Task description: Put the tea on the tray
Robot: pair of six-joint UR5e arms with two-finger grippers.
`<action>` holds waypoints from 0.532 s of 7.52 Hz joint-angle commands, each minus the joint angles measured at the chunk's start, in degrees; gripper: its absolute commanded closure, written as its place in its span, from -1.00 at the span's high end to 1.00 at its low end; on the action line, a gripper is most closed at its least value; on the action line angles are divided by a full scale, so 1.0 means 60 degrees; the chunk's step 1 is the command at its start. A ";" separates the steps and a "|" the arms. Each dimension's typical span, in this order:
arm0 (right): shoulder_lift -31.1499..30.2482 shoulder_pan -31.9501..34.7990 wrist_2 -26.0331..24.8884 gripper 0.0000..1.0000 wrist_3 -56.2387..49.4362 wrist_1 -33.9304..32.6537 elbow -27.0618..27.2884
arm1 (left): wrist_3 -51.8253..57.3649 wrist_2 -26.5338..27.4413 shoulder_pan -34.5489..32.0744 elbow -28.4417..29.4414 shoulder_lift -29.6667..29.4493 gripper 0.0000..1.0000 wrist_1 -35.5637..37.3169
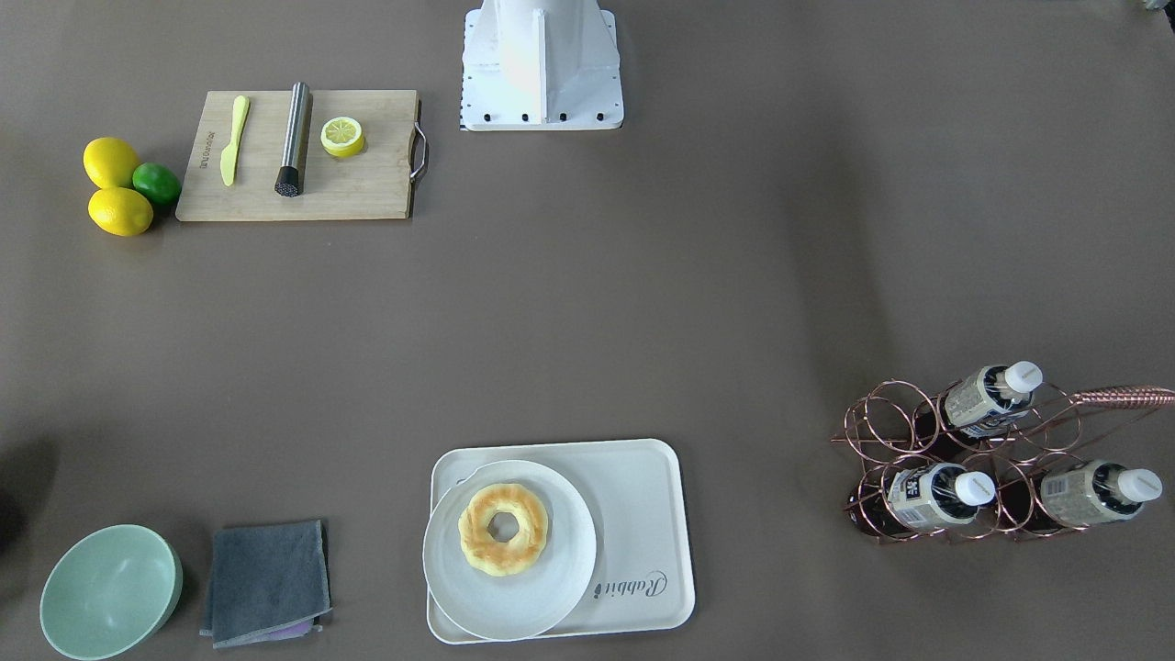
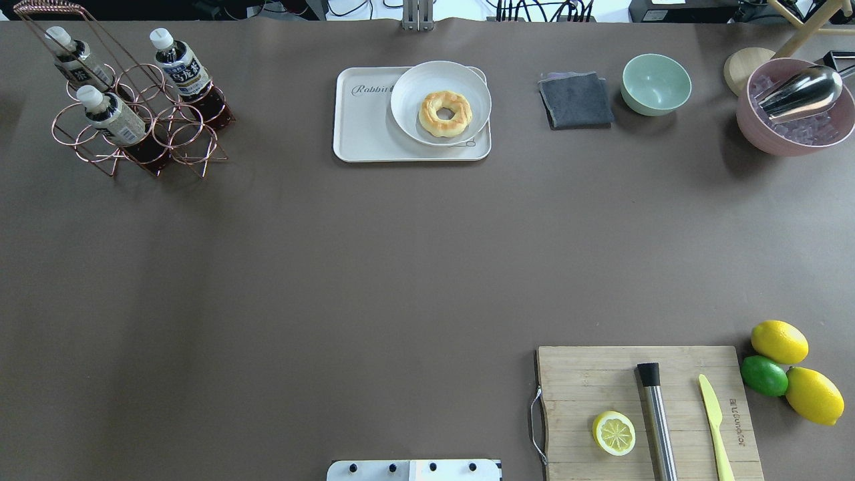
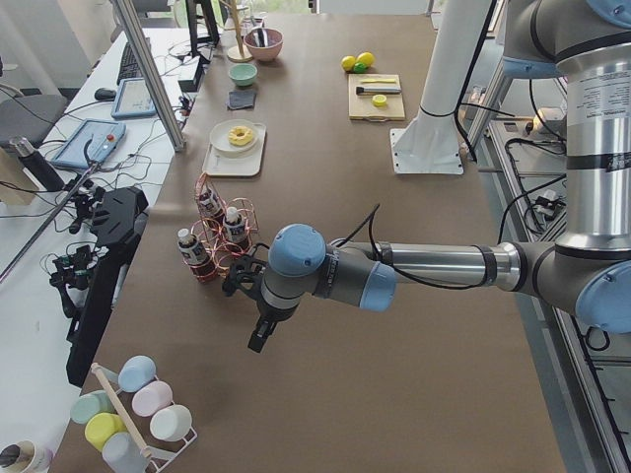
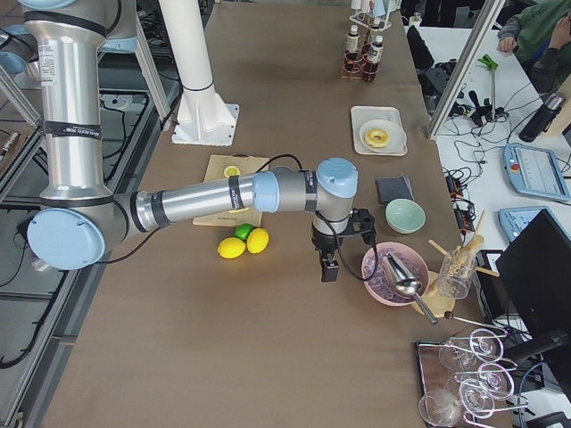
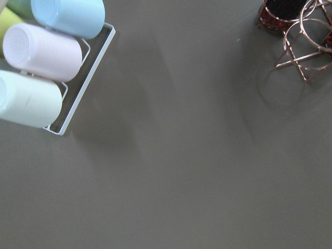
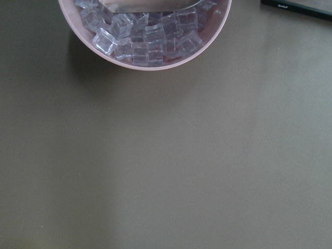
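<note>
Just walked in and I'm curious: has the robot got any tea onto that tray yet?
Not yet. All three tea bottles sit in the copper rack, and the tray holds only a plate with a donut. Nothing is in hand: the left tool hangs near the rack. Grasping a bottle and carrying it to the tray is all left.

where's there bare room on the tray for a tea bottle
The tray is bare only at its script end, between the plate holding the donut and the rim facing the bottle rack. The plate crowds the rest. Open table separates rack and tray.
</note>
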 commanded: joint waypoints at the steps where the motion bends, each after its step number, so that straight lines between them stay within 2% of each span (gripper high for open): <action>1: 0.0113 -0.0430 -0.0120 1.00 0.0127 0.0320 0.0829 | -0.2149 0.0071 0.1053 -0.0091 -0.0514 0.99 -0.1623; 2: 0.0331 -0.0607 -0.0091 1.00 0.0156 0.0654 0.0876 | -0.4046 0.0101 0.1612 -0.0092 -0.0518 0.98 -0.3079; 3: 0.0696 -0.1203 -0.0090 0.99 0.0200 0.0657 0.0862 | -0.6023 0.0623 0.2430 -0.0092 -0.0489 0.98 -0.4587; 4: 0.0960 -0.1688 -0.0061 0.99 0.0810 0.0701 0.0919 | -0.7086 0.1716 0.3381 -0.0092 -0.0532 0.98 -0.5327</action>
